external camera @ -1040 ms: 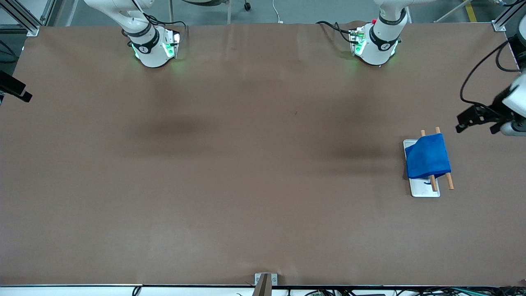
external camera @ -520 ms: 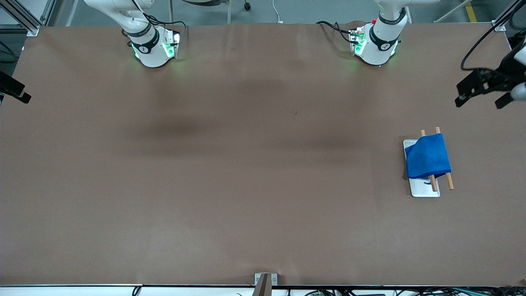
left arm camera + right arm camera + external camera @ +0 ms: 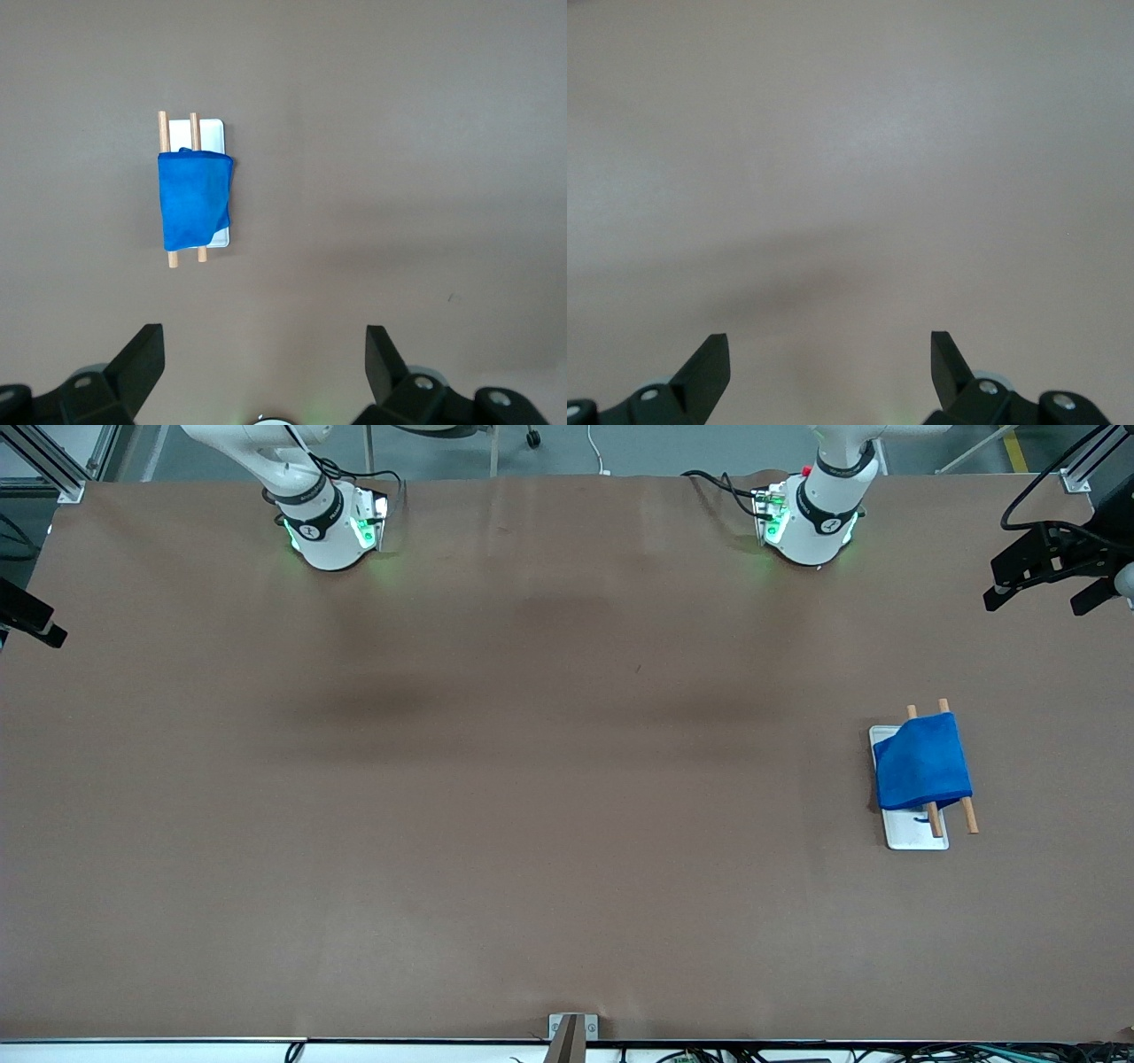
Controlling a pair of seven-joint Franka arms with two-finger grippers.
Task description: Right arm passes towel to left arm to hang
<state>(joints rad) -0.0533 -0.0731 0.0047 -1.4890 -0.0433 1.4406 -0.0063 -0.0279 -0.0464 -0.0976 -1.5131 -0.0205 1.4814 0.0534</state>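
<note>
The blue towel hangs folded over two wooden rods of a small rack with a white base, toward the left arm's end of the table. It also shows in the left wrist view. My left gripper is open and empty, up in the air over the table's edge at that end, apart from the rack; its jaws stand wide apart in the left wrist view. My right gripper is open and empty over bare table; only a black part of it shows in the front view.
The brown table is bare apart from the rack. The two arm bases stand along its edge farthest from the front camera. A small metal bracket sits at the nearest edge.
My left gripper has moved away from the rack, toward the bases' side of the table. The towel, the rack and the right arm have not moved.
</note>
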